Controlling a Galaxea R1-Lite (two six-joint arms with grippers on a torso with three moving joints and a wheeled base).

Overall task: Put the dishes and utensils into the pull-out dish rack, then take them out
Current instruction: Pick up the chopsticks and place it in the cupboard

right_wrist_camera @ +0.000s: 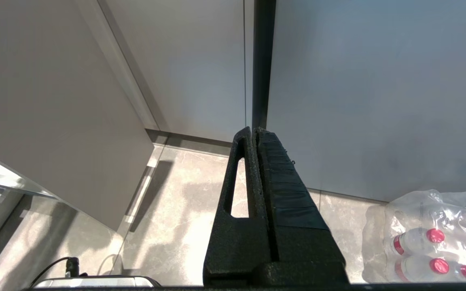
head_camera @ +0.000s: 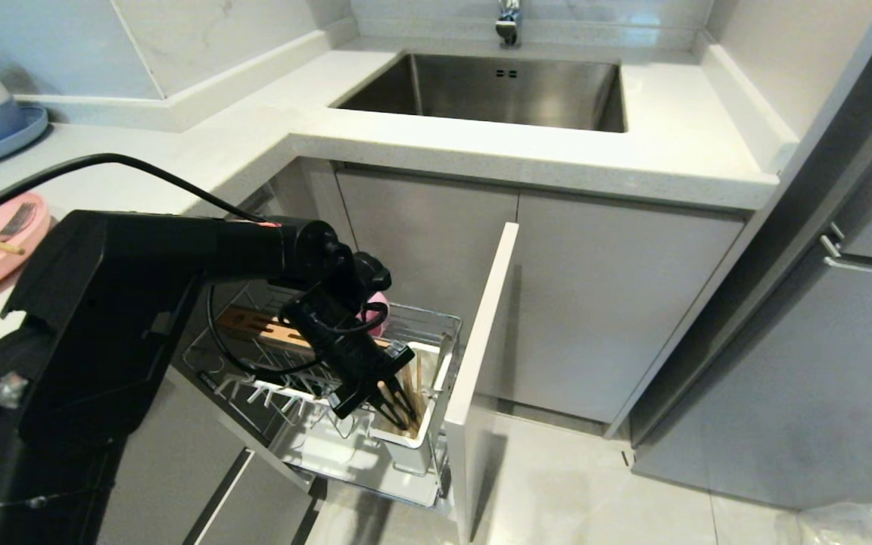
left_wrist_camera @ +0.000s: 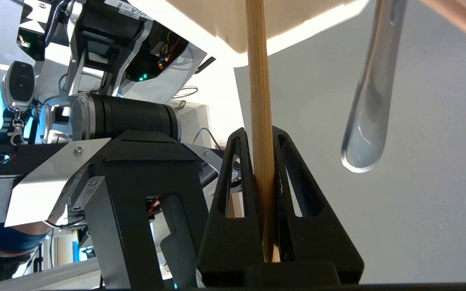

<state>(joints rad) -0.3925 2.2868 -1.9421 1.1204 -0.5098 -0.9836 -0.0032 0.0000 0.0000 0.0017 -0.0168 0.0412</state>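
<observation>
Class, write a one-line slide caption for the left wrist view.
Left claw shut on a wooden chopstick, with a metal utensil handle hanging alongside.

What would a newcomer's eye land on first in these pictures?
The black left gripper, reaching down into the white utensil holder of the pulled-out dish rack, shut on a wooden chopstick. Then the pink plate on the counter at far left, and the steel sink behind.

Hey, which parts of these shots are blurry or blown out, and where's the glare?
Head view: evenly lit, soft glare on the sink wall. Left wrist view: the fork handle and the pale surface at the top are out of focus, with blown-out patches behind; the clamped chopstick stays sharp. Right wrist view: bright reflections on the floor.
</observation>
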